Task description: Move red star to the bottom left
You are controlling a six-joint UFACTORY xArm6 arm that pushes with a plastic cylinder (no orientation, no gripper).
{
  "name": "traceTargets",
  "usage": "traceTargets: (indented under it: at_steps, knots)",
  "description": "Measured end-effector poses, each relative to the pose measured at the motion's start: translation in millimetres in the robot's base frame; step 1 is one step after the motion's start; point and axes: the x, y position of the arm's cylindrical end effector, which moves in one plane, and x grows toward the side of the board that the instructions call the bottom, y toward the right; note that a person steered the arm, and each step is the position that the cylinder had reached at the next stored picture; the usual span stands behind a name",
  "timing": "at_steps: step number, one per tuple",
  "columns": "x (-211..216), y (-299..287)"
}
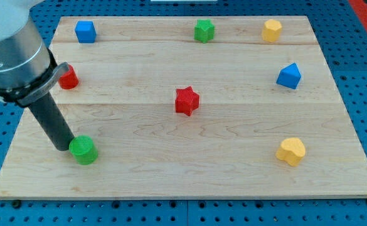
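The red star (186,101) lies near the middle of the wooden board (170,182). My tip (62,146) is at the view's left, low on the board, far to the left of the red star. It touches the left side of a green round block (83,150). The arm's grey body covers the upper left corner of the view.
A red block (69,77) sits at the left, partly hidden by the arm. A blue cube (85,31), a green star-like block (203,30) and a yellow block (271,30) line the top. A blue block (289,76) and a yellow heart (291,151) are at the right.
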Motion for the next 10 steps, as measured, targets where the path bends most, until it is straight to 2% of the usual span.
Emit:
traceTargets:
  at_steps: [3, 4, 8, 10]
  knots:
    - [22, 20]
    - [-4, 53]
    - [-2, 192]
    - [-85, 248]
